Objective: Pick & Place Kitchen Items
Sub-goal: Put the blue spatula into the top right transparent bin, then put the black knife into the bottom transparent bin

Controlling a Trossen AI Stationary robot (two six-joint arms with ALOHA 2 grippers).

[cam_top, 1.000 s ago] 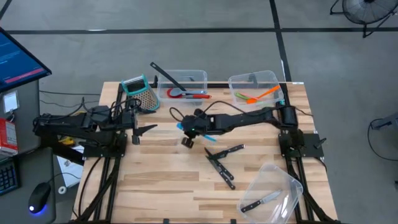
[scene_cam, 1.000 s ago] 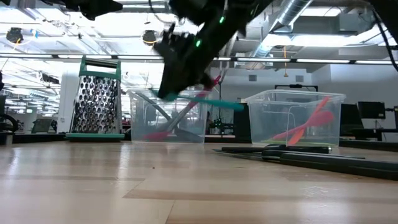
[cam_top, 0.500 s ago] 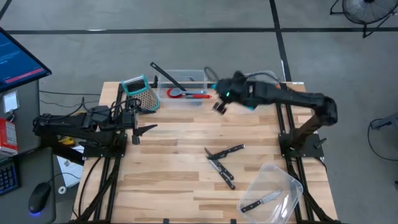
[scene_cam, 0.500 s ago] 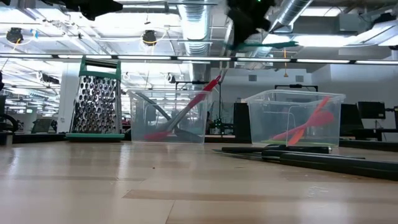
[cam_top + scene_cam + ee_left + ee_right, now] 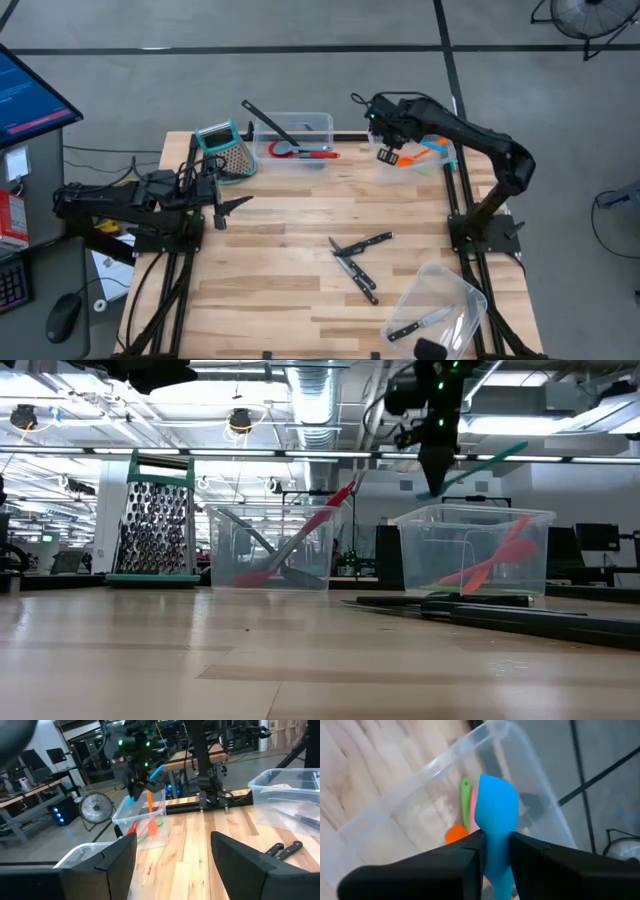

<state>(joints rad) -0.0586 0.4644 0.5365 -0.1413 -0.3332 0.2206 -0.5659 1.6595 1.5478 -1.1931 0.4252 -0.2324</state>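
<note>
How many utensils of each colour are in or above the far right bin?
Orange utensil: 1
Green utensil: 1
Pink utensil: 1
Blue spatula, held by the right gripper above the clear bin: 1
Total: 4

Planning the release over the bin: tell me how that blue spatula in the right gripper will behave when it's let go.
The blue spatula looks like thin moulded plastic or silicone, so probably light. The right gripper pinches only its narrow handle while the broad head sticks out unsupported, so it may pivot on release. Dropped into the clear bin beside the orange utensil, it should land softly, unlikely to break.
</note>
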